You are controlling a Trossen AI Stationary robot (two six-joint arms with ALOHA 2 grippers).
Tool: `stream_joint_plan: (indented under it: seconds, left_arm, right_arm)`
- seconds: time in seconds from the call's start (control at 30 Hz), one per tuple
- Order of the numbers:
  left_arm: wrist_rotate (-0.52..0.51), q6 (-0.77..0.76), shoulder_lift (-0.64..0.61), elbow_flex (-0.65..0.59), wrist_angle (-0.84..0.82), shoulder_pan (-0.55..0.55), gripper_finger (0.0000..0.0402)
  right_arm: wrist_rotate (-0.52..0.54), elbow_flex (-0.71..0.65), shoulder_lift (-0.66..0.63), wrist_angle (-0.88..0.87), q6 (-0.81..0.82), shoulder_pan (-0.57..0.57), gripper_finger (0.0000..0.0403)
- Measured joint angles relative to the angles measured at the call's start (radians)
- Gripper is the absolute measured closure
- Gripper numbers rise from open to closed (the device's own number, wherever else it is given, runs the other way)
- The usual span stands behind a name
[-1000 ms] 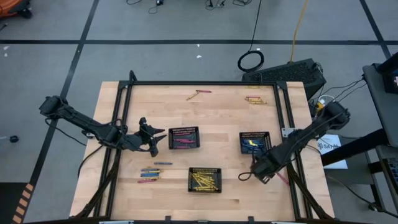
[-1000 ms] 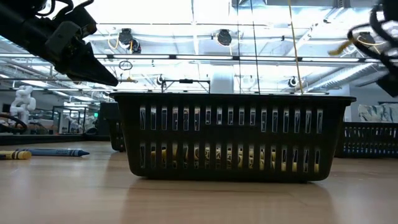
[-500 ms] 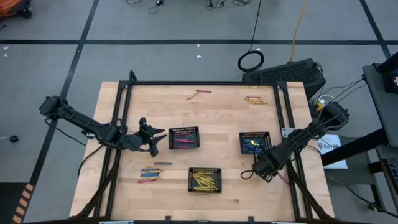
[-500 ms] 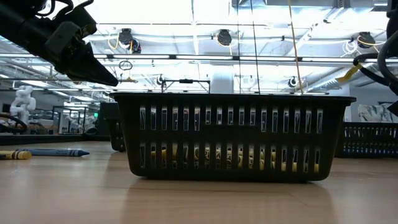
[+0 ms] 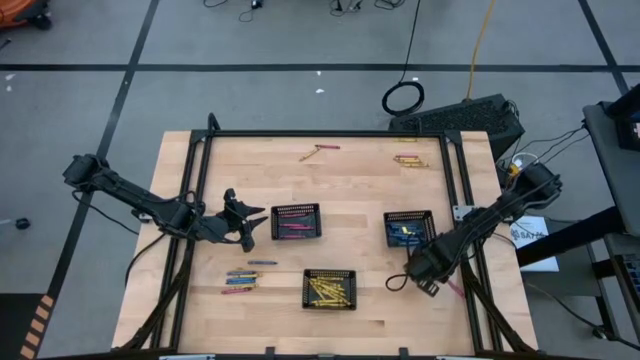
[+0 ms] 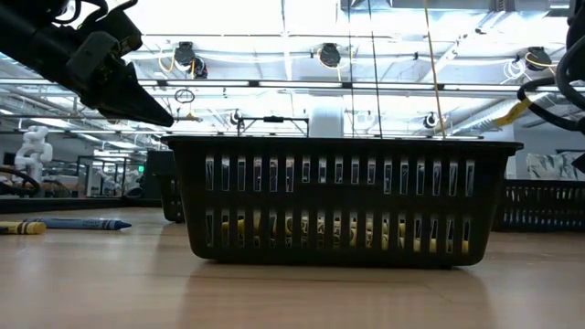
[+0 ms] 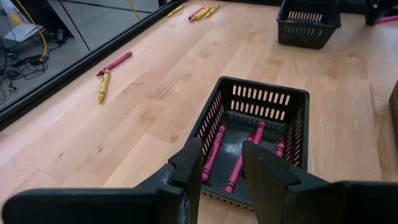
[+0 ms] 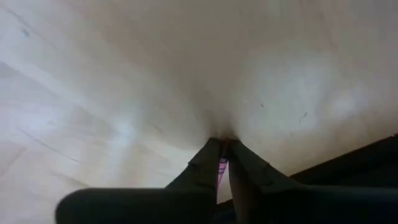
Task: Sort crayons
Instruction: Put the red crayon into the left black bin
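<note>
Three black mesh trays stand on the table: one with pink crayons [image 5: 296,222], one with blue crayons [image 5: 410,229], one with yellow crayons [image 5: 329,288]. My left gripper [image 5: 250,222] hovers open just left of the pink tray [image 7: 255,143], with nothing between its fingers. My right gripper [image 5: 424,279] is down at the tabletop near the right rail, shut on a pink crayon [image 8: 222,168]. Loose crayons [image 5: 245,279] lie flat on the wood near the left front. My right gripper pinches the pink crayon [image 8: 222,165] between its two fingertips, which point steeply down at the wood. Only a sliver of pink shows between them. In the high view the crayon's other end [image 5: 456,289] sticks out toward the right rail, low over the table.
More loose crayons lie at the far side of the table, a pink and yellow pair [image 5: 319,152] and a small bunch [image 5: 410,160]. A blue crayon [image 6: 78,223] and a yellow one [image 6: 18,228] show in the low view. A black frame rail [image 5: 470,300] runs beside my right gripper.
My right arm has sunk toward the table near the right rail, its wrist tipping more steeply downward. The trays and loose crayons have stayed put.
</note>
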Motion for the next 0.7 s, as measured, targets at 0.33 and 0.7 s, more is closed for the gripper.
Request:
stream_joint_plan:
  seconds: [0.33,0.7]
  left_arm:
    - [0.0,0.0,0.0,0.0,0.002,0.0,0.0288]
    - [0.025,0.199,0.092,0.001,0.326,-0.001,0.0288]
  right_arm:
    - [0.162,0.221,0.003,0.033,-0.114,0.011,0.04]
    - [0.829,0.307,-0.037,0.715,-0.875,0.033,0.0401]
